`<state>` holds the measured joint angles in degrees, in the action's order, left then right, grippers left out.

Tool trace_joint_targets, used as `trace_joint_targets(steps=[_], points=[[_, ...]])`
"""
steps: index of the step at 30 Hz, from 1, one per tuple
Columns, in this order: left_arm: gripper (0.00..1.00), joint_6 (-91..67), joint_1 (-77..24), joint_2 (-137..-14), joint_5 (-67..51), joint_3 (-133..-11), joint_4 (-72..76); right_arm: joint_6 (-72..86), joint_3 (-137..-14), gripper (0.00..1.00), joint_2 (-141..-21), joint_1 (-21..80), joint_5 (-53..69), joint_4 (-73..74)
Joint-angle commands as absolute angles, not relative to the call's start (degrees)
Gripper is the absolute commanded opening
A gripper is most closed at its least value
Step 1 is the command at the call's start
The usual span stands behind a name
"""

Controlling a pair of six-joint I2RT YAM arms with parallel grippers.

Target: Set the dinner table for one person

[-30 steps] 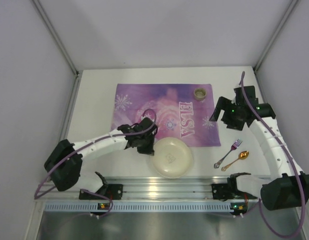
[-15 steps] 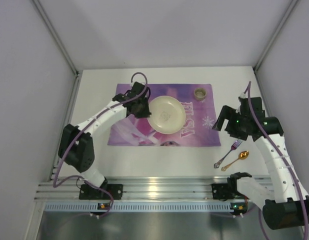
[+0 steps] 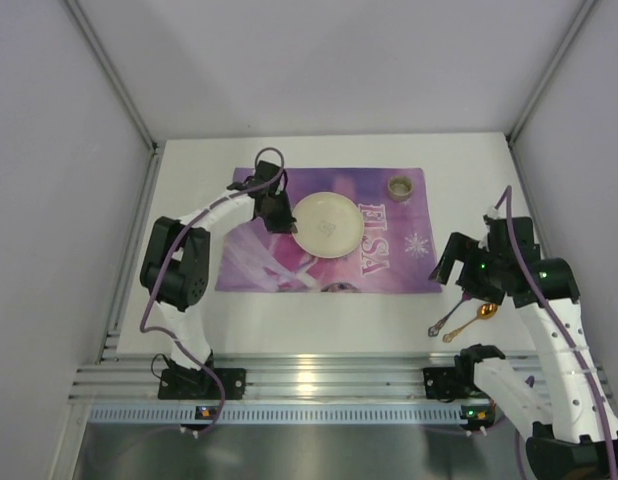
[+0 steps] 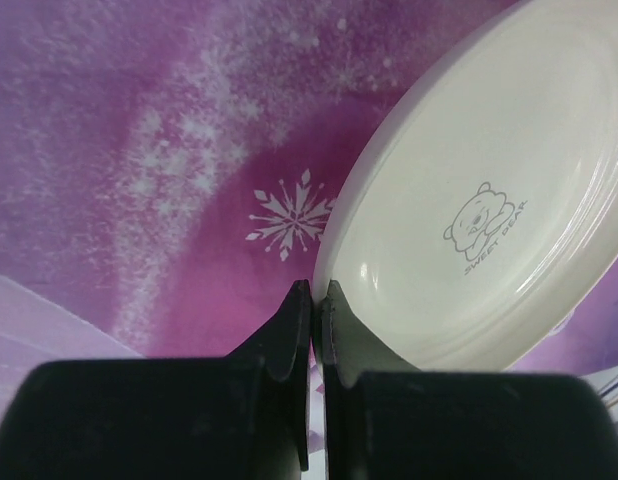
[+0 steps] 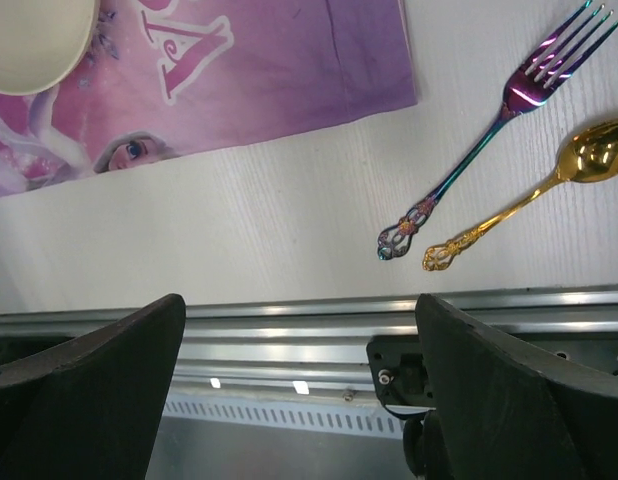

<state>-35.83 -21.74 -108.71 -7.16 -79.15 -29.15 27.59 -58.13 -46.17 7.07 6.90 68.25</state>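
At the near edge, a ribbed aluminium rail borders the matte white surface. Over its right side the right gripper hangs wide open near an iridescent fork and a gold spoon. Farther back, on the purple cloth placemat, the left gripper pinches the rim of a glossy cream plate.

We see plain, pale lilac-grey walls on three sides, joined at the corners by slanting aluminium posts. A brushed metal panel lies nearest us under soft, even light.
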Motion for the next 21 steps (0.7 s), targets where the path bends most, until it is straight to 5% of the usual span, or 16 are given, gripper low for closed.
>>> trace_joint_targets(steps=[1, 4, 9, 21], points=[[0.0, -36.6, -22.0, -107.8, -13.6, -76.8, -22.8, 27.9, -59.4, 0.99, -46.1, 6.9, 5.5, 70.9], [0.0, -36.6, -21.9, -107.1, -13.2, -70.9, -21.4, 28.2, -59.4, 0.99, -48.2, 6.9, 4.9, 70.4], [0.61, -35.6, -22.0, -104.9, -11.6, -65.8, -21.6, 29.4, -58.9, 1.0, -51.8, 6.9, -1.2, 70.1], [0.71, -28.8, -22.0, -89.3, -12.5, -69.0, -35.9, 34.8, -47.8, 0.72, -65.6, -1.4, 2.1, 56.8]])
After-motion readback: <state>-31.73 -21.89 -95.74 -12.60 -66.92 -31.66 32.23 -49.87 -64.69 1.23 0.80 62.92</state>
